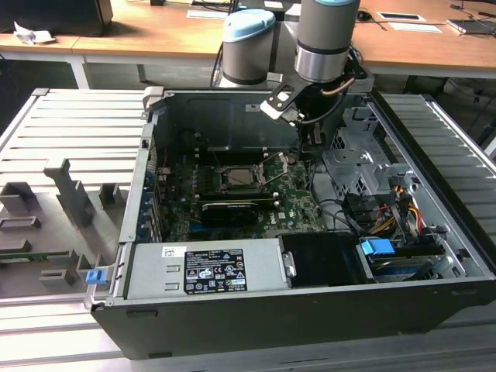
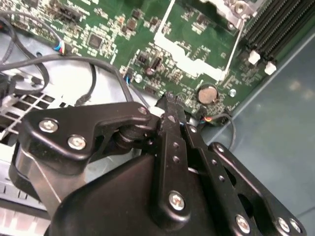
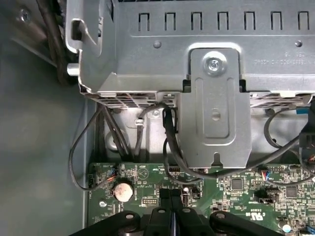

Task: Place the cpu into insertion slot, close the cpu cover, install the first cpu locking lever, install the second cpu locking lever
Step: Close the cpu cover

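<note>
While its jaws seem closed, the gripper [image 2: 170,104] hovers above motherboard [image 2: 113,34].

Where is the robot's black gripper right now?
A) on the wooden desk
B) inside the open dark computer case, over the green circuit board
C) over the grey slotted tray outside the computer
B: the exterior view shows the black gripper hanging inside the open dark computer case, and the first wrist view shows its shut fingertips over the green circuit board, near a round silver coin battery.
</note>
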Controlling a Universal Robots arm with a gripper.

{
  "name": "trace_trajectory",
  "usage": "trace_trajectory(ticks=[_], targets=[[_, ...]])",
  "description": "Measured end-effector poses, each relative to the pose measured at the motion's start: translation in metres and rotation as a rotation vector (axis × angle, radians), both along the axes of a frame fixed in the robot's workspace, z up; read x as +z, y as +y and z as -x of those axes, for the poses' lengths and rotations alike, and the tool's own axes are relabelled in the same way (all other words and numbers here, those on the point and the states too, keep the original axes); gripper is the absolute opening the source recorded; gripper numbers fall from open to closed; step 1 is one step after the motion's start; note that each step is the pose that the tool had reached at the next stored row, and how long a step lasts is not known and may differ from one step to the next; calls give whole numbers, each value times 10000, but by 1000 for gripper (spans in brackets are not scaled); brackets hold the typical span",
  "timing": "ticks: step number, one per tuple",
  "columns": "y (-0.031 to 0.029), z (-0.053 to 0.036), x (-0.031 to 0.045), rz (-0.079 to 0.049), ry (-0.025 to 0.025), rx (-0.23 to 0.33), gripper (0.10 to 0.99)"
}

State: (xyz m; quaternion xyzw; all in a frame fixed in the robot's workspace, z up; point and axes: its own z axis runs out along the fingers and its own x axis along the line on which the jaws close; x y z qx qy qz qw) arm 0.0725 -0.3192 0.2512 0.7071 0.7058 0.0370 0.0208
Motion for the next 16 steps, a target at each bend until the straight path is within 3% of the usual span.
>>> trace_trajectory(ticks=[2, 3, 4, 6, 7, 10, 16], targets=[[-4, 19, -5, 11, 27, 14, 106], [-4, 26, -5, 14, 87, 16, 106], [-4, 29, -6, 15, 207, 16, 106], [0, 30, -15, 42, 376, 14, 106], [0, 31, -20, 62, 417, 14, 106], [0, 73, -33, 92, 468, 25, 106], [0, 148, -40, 89, 469, 39, 106]])
